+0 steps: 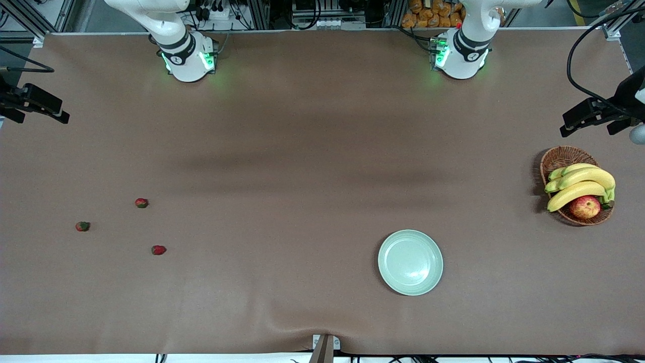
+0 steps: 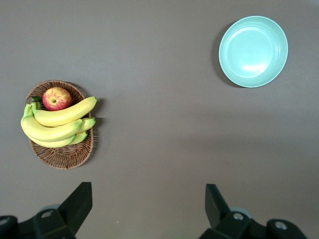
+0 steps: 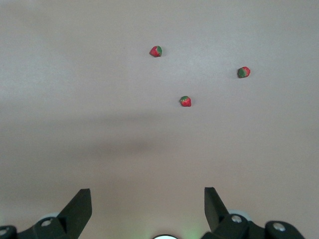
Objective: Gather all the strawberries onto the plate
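Three small red strawberries with green caps lie apart on the brown table toward the right arm's end: one [image 1: 141, 202], one [image 1: 82, 226] and one [image 1: 158, 249]. They also show in the right wrist view [image 3: 156, 51] [image 3: 243, 72] [image 3: 185, 101]. The pale mint-green plate [image 1: 410, 262] sits empty near the front edge and shows in the left wrist view [image 2: 253, 51]. My right gripper [image 3: 148, 199] is open and empty, high over bare table, apart from the berries. My left gripper [image 2: 148, 199] is open and empty, high over bare table. Both grippers show in the front view.
A brown wicker basket [image 1: 564, 159] with bananas [image 1: 579, 184] and a red-yellow apple [image 1: 584, 206] stands at the left arm's end; it also shows in the left wrist view [image 2: 62, 157]. My black grippers [image 1: 35, 103] [image 1: 599, 113] hang over both table ends.
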Robot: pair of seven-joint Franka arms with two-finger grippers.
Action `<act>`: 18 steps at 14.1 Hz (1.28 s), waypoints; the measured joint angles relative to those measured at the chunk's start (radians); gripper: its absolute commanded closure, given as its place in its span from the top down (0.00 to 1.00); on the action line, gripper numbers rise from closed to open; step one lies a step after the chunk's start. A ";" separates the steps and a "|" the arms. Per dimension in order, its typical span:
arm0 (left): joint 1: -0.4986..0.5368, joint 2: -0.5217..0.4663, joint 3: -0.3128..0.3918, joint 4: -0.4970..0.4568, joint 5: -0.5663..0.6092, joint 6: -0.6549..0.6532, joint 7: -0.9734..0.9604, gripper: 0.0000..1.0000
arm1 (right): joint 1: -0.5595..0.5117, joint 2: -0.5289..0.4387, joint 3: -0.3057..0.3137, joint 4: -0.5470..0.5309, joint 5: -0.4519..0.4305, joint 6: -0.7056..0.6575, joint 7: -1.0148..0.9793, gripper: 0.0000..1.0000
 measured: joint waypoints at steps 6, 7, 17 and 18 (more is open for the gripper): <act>-0.007 0.000 -0.003 0.001 0.000 -0.003 0.000 1.00 | 0.000 0.017 0.000 -0.003 0.000 -0.005 0.000 1.00; -0.008 0.000 -0.005 0.001 0.000 -0.003 0.000 1.00 | -0.002 0.022 -0.002 -0.003 0.000 -0.006 0.000 1.00; -0.011 0.021 -0.006 0.000 -0.001 -0.004 0.000 1.00 | -0.033 0.264 -0.006 -0.025 -0.013 0.033 -0.083 1.00; -0.010 0.023 -0.006 0.000 -0.001 -0.004 0.000 1.00 | -0.036 0.293 -0.006 -0.039 -0.014 0.074 -0.098 1.00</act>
